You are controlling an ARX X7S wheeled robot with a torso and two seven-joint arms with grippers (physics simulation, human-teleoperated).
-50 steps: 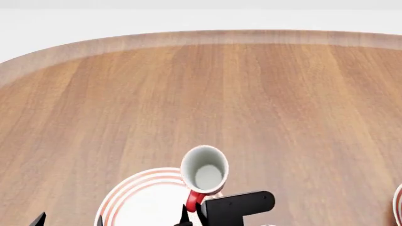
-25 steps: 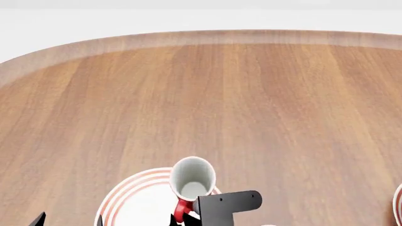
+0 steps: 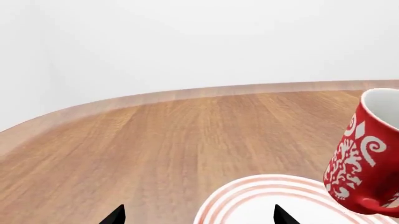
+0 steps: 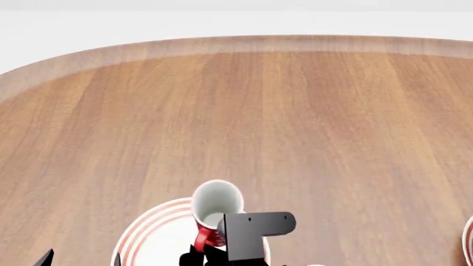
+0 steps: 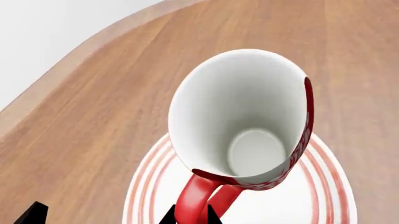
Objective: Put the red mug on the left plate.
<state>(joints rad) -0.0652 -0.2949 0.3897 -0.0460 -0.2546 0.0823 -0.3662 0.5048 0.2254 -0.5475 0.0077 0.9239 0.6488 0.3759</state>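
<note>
The red mug [image 4: 215,208] was held by its loop handle in the right gripper [image 5: 190,219], jaws closed on the handle as seen in the right wrist view. The mug was tilted, white inside facing up and away from the jaws, and was carried above the left plate [image 4: 152,233], over the plate's far rim area. From the left wrist view the mug [image 3: 365,156] appeared raised off the plate [image 3: 262,198]; whether its lowest edge touched the plate could not be told.

The left gripper [image 3: 196,217] was seen only as two dark fingertips at the frame edge, well apart, nothing between them, so the jaws were open. It was placed just beside the plate's left side, with the mug off to the side of its jaws.

A sliver of a second ringed plate [image 4: 468,241] was cut by the head view's edge, well apart from the right jaws. The wooden desk [image 4: 296,111] ahead of both jaws was seen bare up to its curved far edge. Nothing was seen between the mug and the plate.
</note>
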